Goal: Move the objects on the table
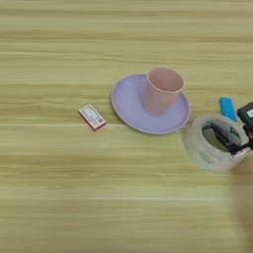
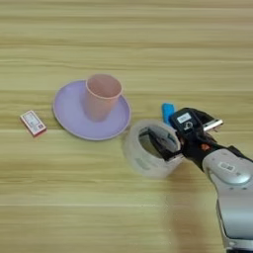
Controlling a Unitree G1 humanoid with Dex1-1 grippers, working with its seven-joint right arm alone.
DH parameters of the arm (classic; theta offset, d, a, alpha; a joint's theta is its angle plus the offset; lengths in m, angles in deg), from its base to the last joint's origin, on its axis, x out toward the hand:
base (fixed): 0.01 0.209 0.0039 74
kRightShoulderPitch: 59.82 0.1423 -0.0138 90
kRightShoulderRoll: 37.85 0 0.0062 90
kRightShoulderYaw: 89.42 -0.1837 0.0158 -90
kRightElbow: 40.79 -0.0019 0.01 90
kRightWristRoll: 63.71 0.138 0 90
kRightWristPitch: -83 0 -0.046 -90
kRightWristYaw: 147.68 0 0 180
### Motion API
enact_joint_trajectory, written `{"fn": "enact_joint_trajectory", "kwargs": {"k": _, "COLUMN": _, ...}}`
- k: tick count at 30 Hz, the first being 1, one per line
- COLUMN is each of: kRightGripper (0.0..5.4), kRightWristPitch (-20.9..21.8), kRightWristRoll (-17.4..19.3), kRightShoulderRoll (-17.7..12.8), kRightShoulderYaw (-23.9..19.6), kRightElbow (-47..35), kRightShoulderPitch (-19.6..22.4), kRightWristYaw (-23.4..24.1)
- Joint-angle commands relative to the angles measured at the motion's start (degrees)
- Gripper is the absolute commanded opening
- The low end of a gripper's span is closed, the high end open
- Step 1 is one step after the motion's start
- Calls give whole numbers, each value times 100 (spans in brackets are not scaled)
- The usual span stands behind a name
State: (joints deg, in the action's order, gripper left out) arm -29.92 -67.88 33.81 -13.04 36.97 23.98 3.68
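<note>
Pincer (image 2: 170,141) | one finger inside tape roll (image 2: 148,148) | blue bar (image 2: 168,109) half-hidden

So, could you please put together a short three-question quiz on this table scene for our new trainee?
1. True or false: the pink cup stands upright on the purple plate.
2. Where does one black finger of the right gripper reach? A) into the hole of the tape roll B) into the cup C) under the plate
3. Which small thing lies alone, left of the plate?

Key: 1 true. 2 A. 3 the red and white box.
</note>
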Motion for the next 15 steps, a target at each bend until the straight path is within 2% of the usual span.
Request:
{"fn": "enact_joint_trajectory", "kwargs": {"k": 1, "kRightGripper": 539, "kRightWristPitch": 275, "kRightWristRoll": -153, "kRightShoulderRoll": -254, "kRightShoulderYaw": 24, "kRightElbow": 62, "kRightShoulderPitch": 402, "kRightWristYaw": 159}}
{"fn": "enact_joint_trajectory", "kwargs": {"k": 15, "kRightGripper": 539, "kRightWristPitch": 514, "kRightWristRoll": -221, "kRightShoulderRoll": -207, "kRightShoulderYaw": 227, "kRightElbow": 664, "kRightShoulderPitch": 777, "kRightWristYaw": 185}}
